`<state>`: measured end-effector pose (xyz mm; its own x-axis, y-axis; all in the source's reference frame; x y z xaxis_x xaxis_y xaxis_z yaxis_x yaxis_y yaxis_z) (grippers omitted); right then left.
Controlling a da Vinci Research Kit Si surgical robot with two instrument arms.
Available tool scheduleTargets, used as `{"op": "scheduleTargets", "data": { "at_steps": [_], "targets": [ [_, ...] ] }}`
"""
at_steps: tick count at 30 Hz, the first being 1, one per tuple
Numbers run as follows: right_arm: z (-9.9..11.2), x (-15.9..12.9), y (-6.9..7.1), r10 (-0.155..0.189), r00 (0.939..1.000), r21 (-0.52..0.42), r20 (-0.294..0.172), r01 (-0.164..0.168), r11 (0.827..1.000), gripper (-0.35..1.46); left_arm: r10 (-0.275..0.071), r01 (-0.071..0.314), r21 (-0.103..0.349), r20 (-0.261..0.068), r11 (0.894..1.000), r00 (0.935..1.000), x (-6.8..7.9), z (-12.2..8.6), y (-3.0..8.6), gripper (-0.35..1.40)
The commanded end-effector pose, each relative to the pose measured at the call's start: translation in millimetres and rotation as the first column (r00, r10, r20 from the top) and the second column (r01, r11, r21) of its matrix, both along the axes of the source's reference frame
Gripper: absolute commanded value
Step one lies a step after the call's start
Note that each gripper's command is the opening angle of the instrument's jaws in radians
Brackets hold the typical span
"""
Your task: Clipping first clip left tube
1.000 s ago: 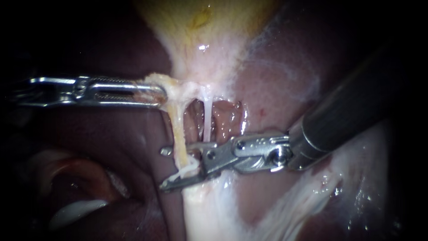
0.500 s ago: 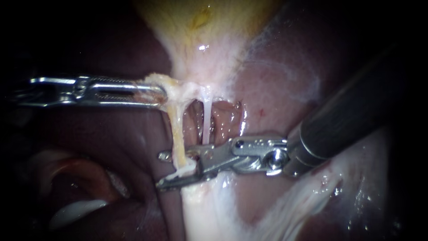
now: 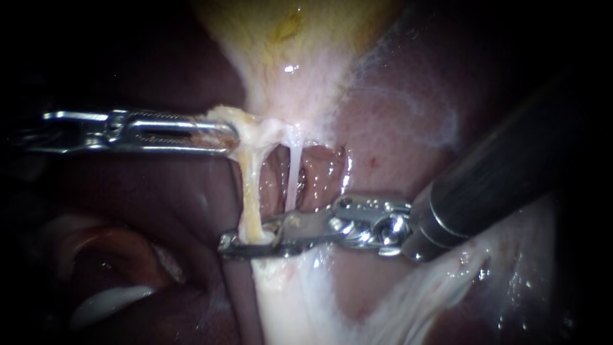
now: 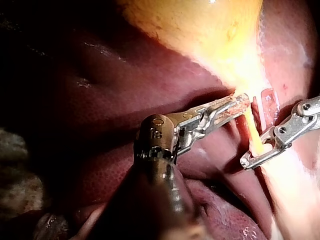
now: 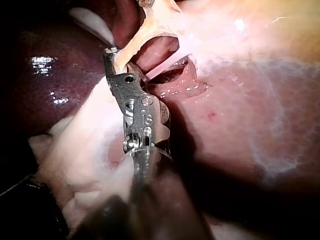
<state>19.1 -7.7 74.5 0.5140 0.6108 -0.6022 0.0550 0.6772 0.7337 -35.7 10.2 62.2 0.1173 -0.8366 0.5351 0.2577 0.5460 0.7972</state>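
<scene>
The liver (image 3: 396,128) lies behind. The gallbladder (image 3: 287,32) narrows downward, its neck pulled taut by my left instrument (image 3: 227,133), end effector clamped on it. My right instrument (image 3: 246,241) has its end effector clamped on the left tube (image 3: 251,191), low down. I would squeeze fully, square across, clear of the right tube (image 3: 294,172).

Right instrument (image 5: 111,55) clamps a pale tube (image 5: 133,40) beside liver (image 5: 45,85).

The left instrument (image 3: 231,134) and right instrument (image 3: 228,244) have jaws of bright, polished metal. The right one's shaft, at the frame's right, is dark, smooth and dully shiny. The liver (image 3: 159,211) is wet and glossy, the gallbladder (image 3: 287,38) slick, and the left tube (image 3: 252,191) fibrous and moist.
</scene>
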Motion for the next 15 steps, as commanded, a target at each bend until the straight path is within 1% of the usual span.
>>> {"op": "scheduleTargets", "data": {
  "at_steps": [1,15],
  "targets": [
    [0.0,-0.1,0.1,0.0,1.0,-0.001,0.0,0.0,1.0,-0.35,0.0,0.0,0.0,0.0,1.0,1.0,0.0,0.0,0.0,-0.35],
    [0.0,-0.2,0.0,-0.001,1.0,-0.001,0.0,0.001,1.0,-0.35,0.0,0.0,0.0,0.0,1.0,1.0,0.0,0.0,0.0,-0.35]
  ]
}}
